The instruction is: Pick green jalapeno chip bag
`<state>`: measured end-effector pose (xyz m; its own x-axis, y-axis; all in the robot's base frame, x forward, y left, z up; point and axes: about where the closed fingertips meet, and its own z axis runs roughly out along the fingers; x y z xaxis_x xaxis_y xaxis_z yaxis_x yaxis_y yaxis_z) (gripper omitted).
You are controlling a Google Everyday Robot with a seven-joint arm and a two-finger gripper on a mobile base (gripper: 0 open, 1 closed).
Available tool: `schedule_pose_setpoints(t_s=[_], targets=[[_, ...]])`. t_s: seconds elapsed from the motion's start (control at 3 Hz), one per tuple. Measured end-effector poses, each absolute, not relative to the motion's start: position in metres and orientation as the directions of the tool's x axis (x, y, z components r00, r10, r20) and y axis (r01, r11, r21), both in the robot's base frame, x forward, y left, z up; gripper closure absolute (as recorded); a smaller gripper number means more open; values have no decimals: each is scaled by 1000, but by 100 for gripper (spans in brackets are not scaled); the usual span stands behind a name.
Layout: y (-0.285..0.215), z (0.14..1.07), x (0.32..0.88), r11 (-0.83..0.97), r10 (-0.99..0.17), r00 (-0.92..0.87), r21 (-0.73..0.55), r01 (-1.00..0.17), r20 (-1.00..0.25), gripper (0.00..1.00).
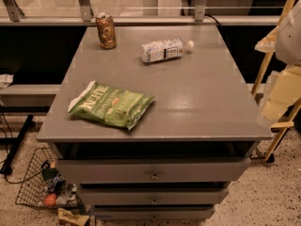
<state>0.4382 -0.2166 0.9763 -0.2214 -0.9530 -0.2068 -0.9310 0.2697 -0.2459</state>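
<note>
Reads as an office or lab test area, not a home. Evidence: grey drawer unit serving as the counter (197, 98), speckled hard floor (268, 197), glass partition on metal posts (84, 1) behind it, black cable (214, 20) running off the back, and a wire basket (28, 172) of snacks and drinks on the floor at left. My gripper (278, 98) sits at the right edge, beside the counter.

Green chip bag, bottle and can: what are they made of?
The green chip bag looks like thin foil or plastic film: wrinkled, slightly glossy, with crimped ends. The bottle seems to be clear plastic, see-through with a white label. The can is probably metal, shiny with a brownish print. The pincer is in view at the right edge.
</note>
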Motion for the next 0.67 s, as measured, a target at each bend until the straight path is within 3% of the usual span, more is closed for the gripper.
schedule_pose_setpoints(t_s=[0.67], targets=[[-203,973,447,276,-950,-227,-231,-933,-215,0]])
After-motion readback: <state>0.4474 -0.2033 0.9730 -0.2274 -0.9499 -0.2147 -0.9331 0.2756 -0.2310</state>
